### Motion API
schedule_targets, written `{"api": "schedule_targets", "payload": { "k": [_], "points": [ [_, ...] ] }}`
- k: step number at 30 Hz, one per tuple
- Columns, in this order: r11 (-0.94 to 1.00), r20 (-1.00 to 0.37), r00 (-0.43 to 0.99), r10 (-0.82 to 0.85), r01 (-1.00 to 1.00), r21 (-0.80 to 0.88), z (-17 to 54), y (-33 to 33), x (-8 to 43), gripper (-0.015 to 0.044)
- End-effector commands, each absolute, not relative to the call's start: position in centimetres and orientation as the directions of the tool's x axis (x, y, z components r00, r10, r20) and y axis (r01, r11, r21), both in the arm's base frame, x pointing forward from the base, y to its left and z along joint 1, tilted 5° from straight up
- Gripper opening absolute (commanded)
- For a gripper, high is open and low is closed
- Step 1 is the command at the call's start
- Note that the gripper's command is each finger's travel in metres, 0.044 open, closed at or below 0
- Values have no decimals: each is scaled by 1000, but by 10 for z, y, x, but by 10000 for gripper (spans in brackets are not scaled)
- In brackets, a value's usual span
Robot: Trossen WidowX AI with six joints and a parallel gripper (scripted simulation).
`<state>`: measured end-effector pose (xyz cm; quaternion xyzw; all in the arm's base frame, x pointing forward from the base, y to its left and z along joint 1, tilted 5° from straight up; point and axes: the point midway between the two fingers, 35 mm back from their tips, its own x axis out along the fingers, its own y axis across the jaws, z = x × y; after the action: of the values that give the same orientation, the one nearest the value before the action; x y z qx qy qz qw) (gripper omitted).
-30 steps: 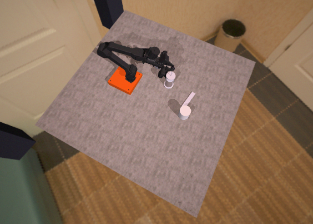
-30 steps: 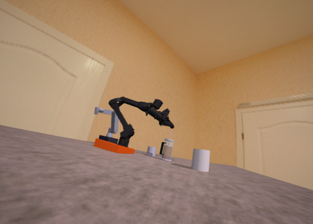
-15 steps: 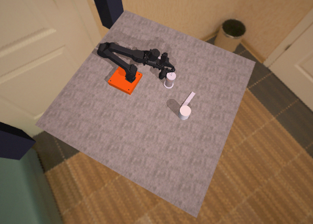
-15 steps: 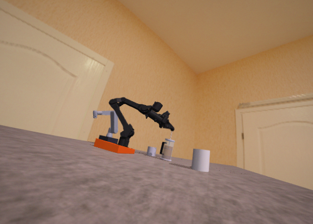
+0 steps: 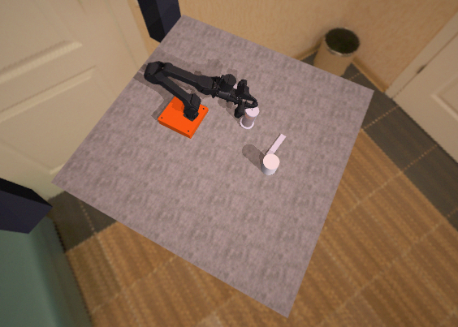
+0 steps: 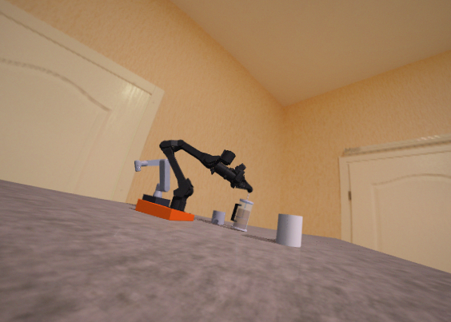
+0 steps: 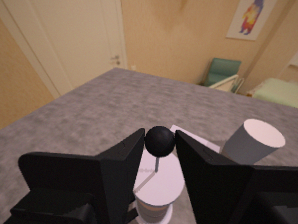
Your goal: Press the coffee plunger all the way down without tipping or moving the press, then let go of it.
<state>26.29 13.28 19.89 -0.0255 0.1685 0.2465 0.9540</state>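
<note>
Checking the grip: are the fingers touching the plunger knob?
Touching. The wrist view shows both fingers pressed against the black plunger knob, no gap either side.

A home room: panelled doors (image 5: 45,64), woven rug (image 5: 365,243), wastebasket (image 5: 338,49), and a green chair (image 7: 220,71).

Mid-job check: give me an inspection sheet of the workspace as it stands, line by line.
Surface: grey mottled table top; the arm's orange base sits on it.
Job's things: coffee press tilted to one side; black plunger knob above the lid on a short exposed rod, so not fully down.
Clutter: white cylinder and flat pale strip beside the press; small grey cup near the base.
Gripper: gripper shut on the plunger knob, one finger on each side.
Cables: none in view.
Surroundings: doors, waste bin on the floor, woven rug.
</note>
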Motion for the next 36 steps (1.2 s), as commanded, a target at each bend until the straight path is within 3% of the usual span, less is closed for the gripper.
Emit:
{"api": "schedule_targets", "payload": {
  "k": [1, 36],
  "points": [
    [879, -420, 789, 448, -474, 48, 167, 133, 261, 120],
    [879, -419, 789, 449, -474, 48, 171, 138, 271, 120]
  ]
}}
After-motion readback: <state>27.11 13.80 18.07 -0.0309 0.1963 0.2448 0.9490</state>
